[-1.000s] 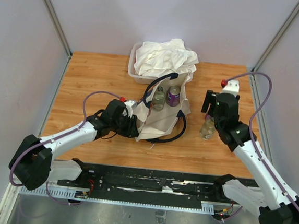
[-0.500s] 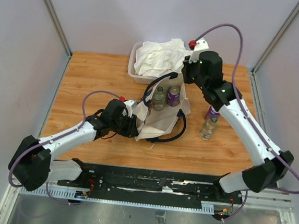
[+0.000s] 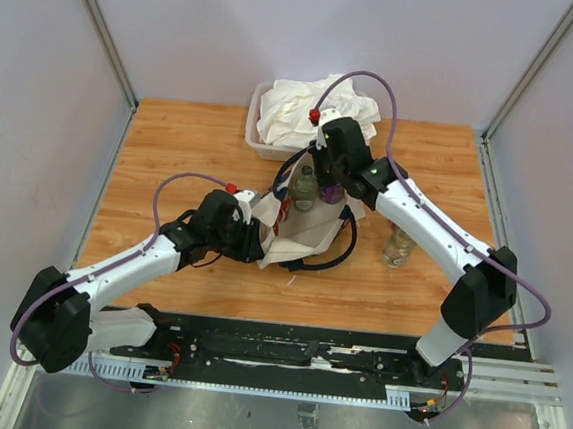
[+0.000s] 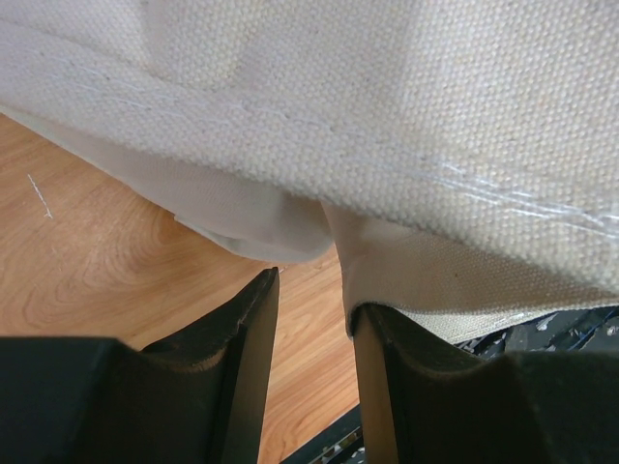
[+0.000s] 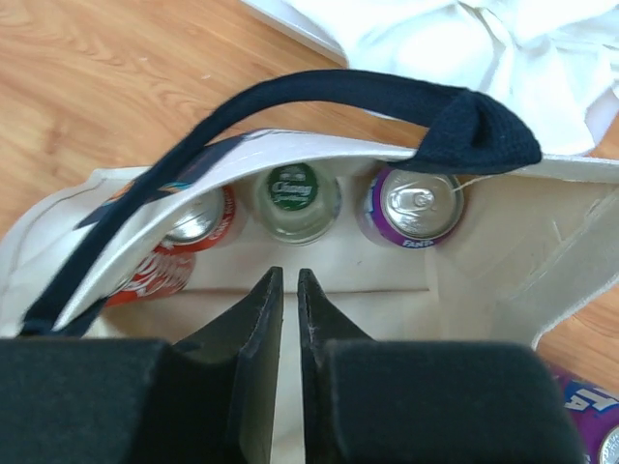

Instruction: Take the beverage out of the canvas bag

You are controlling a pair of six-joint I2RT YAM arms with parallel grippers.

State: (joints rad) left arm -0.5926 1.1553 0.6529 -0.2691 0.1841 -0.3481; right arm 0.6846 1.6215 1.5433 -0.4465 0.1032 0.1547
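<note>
Bag stands mid-table, mouth open upward, just in front of the tub. White cloth is heaped in the tub. A navy handle arches over the bag's mouth.

Four drinks are inside the bag, three of them upright in a row, against its far wall:
- Two red cans, at the left in the right wrist view. White script shows on the side of one, but the handle hides part of it and it cannot be read.
- Bottle in the middle, touching or nearly touching its neighbours. Clear body, green cap with white print too small to read.
- Fanta can at the right. Purple, silver top unopened, "FANTA" legible on the shoulder.

Right gripper hangs over the bag's mouth, pointing down toward the bottle. Its fingers are almost together with only a thin slit between, and nothing is held.

Left gripper is low at the bag's left edge. Its fingers are apart with wood showing in the gap. A canvas fold lies over the right finger.

Outside the bag, to its right on the table, stands a loose bottle. A loose can, purple, is at the corner of the right wrist view; its lettering is cut off.
</note>
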